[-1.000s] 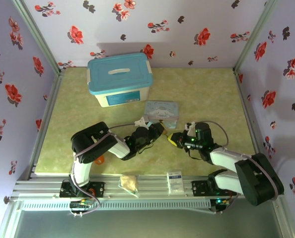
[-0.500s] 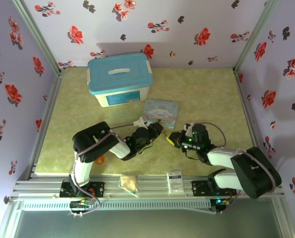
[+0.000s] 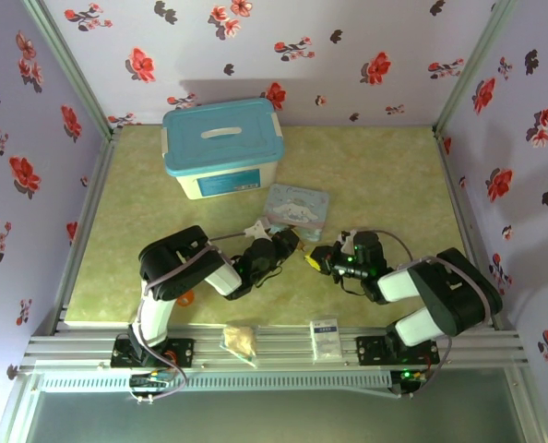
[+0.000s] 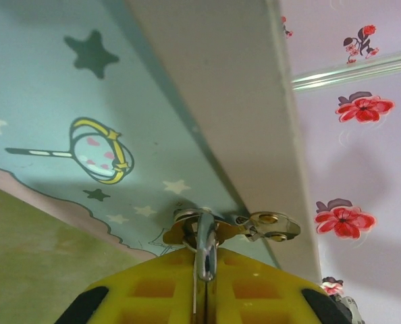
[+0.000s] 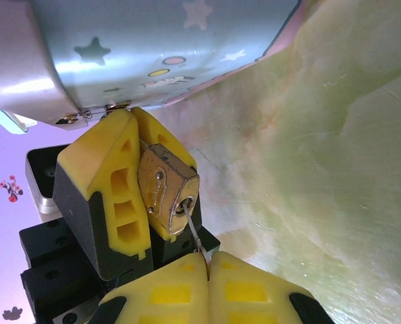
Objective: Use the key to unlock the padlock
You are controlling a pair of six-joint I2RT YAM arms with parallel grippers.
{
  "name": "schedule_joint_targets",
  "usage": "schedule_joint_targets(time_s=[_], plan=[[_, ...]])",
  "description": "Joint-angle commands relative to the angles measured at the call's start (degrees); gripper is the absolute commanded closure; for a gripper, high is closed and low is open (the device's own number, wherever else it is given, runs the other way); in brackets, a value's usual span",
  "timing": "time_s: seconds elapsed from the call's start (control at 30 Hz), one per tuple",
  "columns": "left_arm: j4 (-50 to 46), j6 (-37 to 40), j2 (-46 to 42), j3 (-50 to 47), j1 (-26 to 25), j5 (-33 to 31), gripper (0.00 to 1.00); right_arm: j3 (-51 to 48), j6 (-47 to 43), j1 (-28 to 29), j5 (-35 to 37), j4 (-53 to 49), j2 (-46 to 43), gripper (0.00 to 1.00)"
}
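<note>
Now L gripper [image 4: 204, 304] pinches padlock [image 5: 163, 189]; R gripper [image 5: 207, 283], at its 6 o'clock, clamps key [image 5: 192, 233], tip in keyhole; tin [image 5: 160, 47] at 12.

Brass padlock [image 5: 164, 191]; blue starred tin [image 5: 153, 40]; floral walls [image 3: 302, 41].

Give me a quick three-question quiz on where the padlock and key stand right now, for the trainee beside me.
1. True or false: the right pincer pinches the key, whose tip sits at the keyhole of the padlock.
2. What grips the padlock? A) the left pincer B) the right pincer C) nothing, it lies on the table.
3. Fill in: just beyond the padlock lies a pale blue cartoon ___.

Key: 1 true; 2 A; 3 tin.
</note>
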Motion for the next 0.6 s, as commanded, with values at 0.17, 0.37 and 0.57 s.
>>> schedule_joint_targets(time_s=[0.17, 0.37, 0.57], plan=[[6.9, -0.9, -0.7, 0.3, -4.0, 13.6, 1.00, 4.1, -5.1, 0.2, 3.7, 9.3, 0.0, 1.00], [7.2, -3.9, -2.8, -0.2, -3.8, 14.9, 1.00, 3.3, -10.2, -0.1, 5.0, 8.5, 0.3, 1.00], [7.5, -5.1, -4.6, 0.8, -3.7, 16.3, 1.00, 3.7, -10.7, -0.6, 3.6, 13.0, 2.9, 1.00]])
